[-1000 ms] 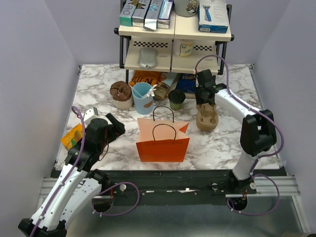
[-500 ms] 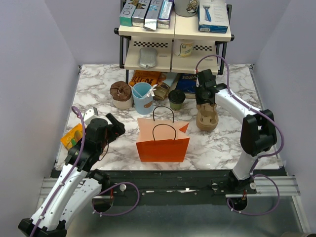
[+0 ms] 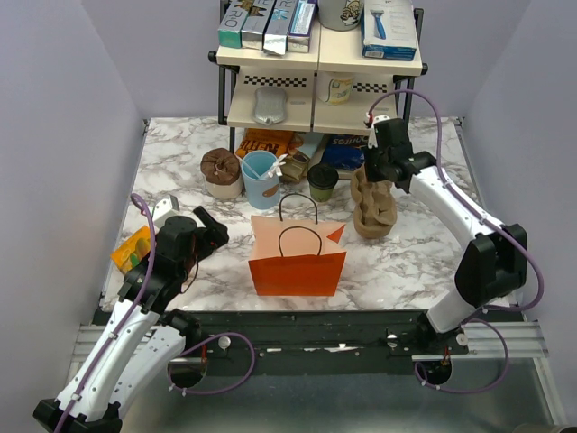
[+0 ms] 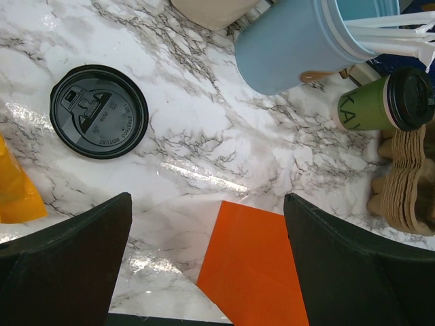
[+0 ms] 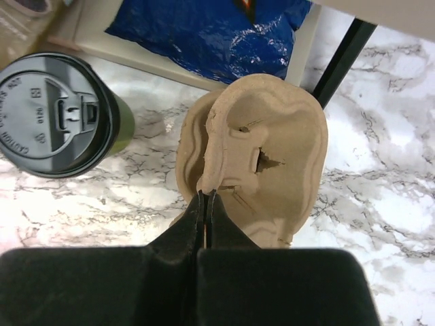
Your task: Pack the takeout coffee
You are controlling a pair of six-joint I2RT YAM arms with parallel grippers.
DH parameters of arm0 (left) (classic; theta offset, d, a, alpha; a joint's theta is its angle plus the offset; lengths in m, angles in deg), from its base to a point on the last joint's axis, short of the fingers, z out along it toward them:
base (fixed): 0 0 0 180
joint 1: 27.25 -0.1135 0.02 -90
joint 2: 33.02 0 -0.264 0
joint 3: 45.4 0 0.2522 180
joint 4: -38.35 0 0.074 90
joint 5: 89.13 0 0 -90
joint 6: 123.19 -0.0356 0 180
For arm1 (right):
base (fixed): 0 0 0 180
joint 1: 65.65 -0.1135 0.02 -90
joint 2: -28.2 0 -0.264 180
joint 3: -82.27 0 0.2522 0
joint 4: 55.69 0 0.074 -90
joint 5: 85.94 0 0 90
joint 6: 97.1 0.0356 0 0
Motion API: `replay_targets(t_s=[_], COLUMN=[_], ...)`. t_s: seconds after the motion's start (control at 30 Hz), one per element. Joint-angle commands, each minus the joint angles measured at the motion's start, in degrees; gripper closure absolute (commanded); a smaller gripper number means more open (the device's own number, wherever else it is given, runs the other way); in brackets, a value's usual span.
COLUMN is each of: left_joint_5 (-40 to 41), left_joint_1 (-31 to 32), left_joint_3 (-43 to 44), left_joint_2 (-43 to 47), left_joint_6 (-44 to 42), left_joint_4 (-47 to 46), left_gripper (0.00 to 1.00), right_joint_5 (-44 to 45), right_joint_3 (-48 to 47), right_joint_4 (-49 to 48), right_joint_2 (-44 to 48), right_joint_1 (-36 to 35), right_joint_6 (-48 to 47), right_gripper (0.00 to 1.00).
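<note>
The takeout coffee (image 3: 323,180), an olive-green cup with a black lid, stands upright in front of the shelf rack; it also shows as the coffee (image 5: 51,115) and the cup (image 4: 380,102). Just to its right, my right gripper (image 3: 375,170) is shut on the thin rim of a brown pulp cup carrier (image 5: 265,156), pinched at the jaw tips of the gripper (image 5: 207,195). The carrier (image 3: 372,203) hangs tilted over the marble. My left gripper (image 4: 207,204) stands wide open, with nothing in it, over the marble left of the orange paper bag (image 4: 262,272).
The orange bag (image 3: 297,262) stands open at the front middle. A light blue cup (image 3: 261,176) with stirrers and a cream cup (image 3: 222,171) stand left of the coffee. A loose black lid (image 4: 98,111) lies on the marble. The shelf rack (image 3: 320,81) stands behind.
My right gripper has closed on the carrier's rim and risen nearly straight up, tipping the carrier up. The left arm has not moved.
</note>
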Motion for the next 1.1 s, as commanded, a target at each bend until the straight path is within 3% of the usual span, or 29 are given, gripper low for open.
replay_targets(t_s=[0.0, 0.37, 0.67, 0.9, 1.07], left_joint_5=[-0.5, -0.6, -1.9, -2.6, -2.4], left_joint_1=[-0.2, -0.2, -0.3, -0.3, -0.3], left_joint_3=[-0.7, -0.9, -1.4, -1.5, -1.6], left_joint_2=[0.5, 1.0, 2.2, 2.4, 2.8], left_joint_6=[-1.0, -1.0, -0.9, -0.9, -0.5], left_joint_4=[-0.8, -1.1, -1.5, -1.7, -1.6], left_gripper=[0.01, 0.01, 0.01, 0.01, 0.01], right_joint_5=[-2.8, -0.9, 12.5, 17.6, 14.0], right_joint_3=[1.7, 6.8, 17.0, 22.1, 26.5], right_joint_4=[0.9, 6.3, 20.0, 27.7, 24.7], right_joint_2=[1.8, 17.1, 28.8, 30.0, 27.6], right_joint_1=[0.3, 0.1, -0.2, -0.2, -0.2], right_joint_6=[-1.7, 1.7, 18.5, 28.8, 31.6], right_gripper=[0.99, 0.99, 0.99, 0.99, 0.99])
